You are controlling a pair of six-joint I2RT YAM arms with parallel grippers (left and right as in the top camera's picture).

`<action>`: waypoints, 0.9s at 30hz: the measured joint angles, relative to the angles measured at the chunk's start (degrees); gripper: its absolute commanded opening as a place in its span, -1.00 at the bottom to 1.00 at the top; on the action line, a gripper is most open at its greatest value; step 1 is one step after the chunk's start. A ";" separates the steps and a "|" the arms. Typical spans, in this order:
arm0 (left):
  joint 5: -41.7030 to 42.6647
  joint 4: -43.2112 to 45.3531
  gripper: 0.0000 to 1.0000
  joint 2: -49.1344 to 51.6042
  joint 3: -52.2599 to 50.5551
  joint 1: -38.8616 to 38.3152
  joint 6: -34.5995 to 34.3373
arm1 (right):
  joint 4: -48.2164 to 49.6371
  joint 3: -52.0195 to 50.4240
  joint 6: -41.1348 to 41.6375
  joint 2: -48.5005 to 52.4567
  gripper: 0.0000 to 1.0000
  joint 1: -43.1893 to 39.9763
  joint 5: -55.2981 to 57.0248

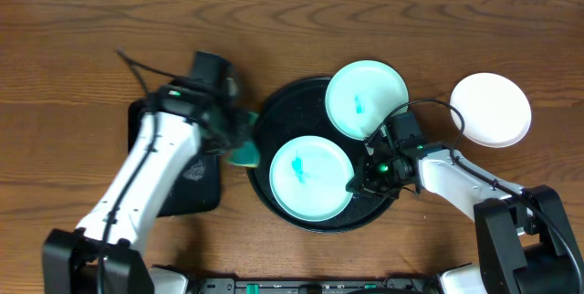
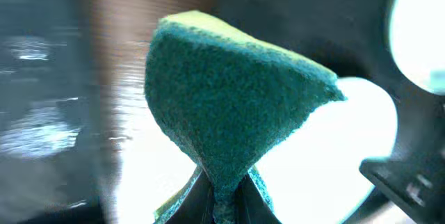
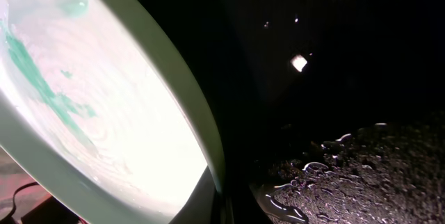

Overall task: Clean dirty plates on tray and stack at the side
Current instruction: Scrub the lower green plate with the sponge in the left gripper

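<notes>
My left hand (image 2: 224, 200) is closed, pinching the sponge (image 2: 229, 92) by one end over the tray's (image 1: 274, 116) left rim. My right hand (image 1: 363, 177) is clamped on the right rim of the near plate (image 1: 310, 177), which is in the tray and teal-smeared. The far plate (image 1: 367, 99), also smeared, overlaps the tray's back rim. The clean plate (image 1: 491, 109) is on the table (image 1: 73, 38), right of the tray.

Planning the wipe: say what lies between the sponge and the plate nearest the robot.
Overhead: only a narrow strip of the tray separates sponge and plate.
</notes>
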 measured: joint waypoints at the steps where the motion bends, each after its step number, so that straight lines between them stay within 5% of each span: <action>1: 0.74 0.85 -0.86 0.22 0.00 -1.99 -0.35 | 0.00 0.00 0.00 0.00 -0.97 0.00 0.02; 9: 3.89 8.22 -0.85 4.26 0.00 -18.69 -6.73 | 0.09 0.00 -0.68 -0.37 -0.97 0.17 1.16; 27: 2.34 9.64 -0.86 16.61 0.00 -20.50 -9.40 | -6.71 3.15 -0.59 -4.63 -0.97 4.26 20.28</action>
